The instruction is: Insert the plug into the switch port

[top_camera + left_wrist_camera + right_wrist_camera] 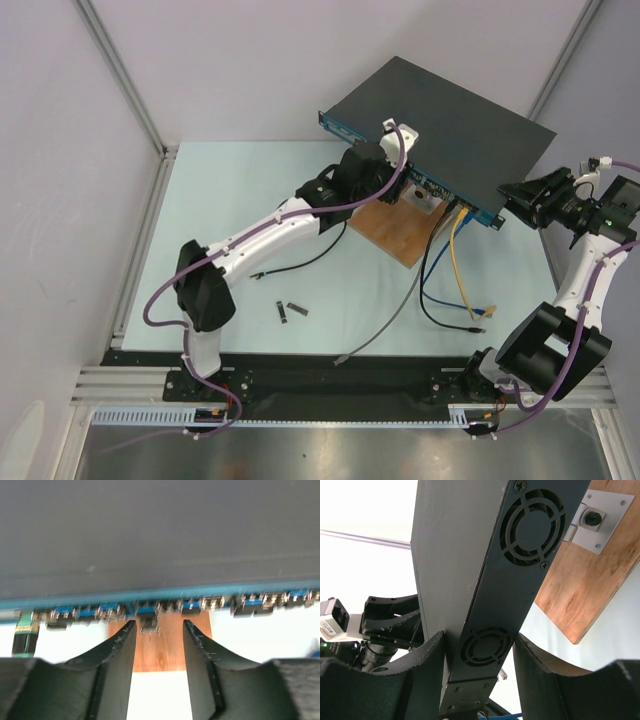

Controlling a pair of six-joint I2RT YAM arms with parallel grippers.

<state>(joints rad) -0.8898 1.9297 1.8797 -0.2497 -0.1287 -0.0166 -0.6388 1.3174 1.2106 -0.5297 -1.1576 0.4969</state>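
Note:
The switch (440, 125) is a flat black box lying at an angle at the back, part of it over a wooden board (395, 232). My left gripper (392, 180) is at its blue front face (100, 599). In the left wrist view it (159, 625) is open and empty. A small dark plug (149, 624) hangs from the socket row between the fingertips; it is blurred. My right gripper (512, 195) is shut on the switch's right end. In the right wrist view the fingers (432, 652) grip the top and bottom faces, with the vented end panel (487, 647) between them.
Yellow (460, 262), blue (432, 285) and black cables run from the switch's front right down onto the table. A grey cable (385, 322) ends near the front rail. A loose black cable (295, 266) and two small dark pieces (290, 311) lie by the left arm.

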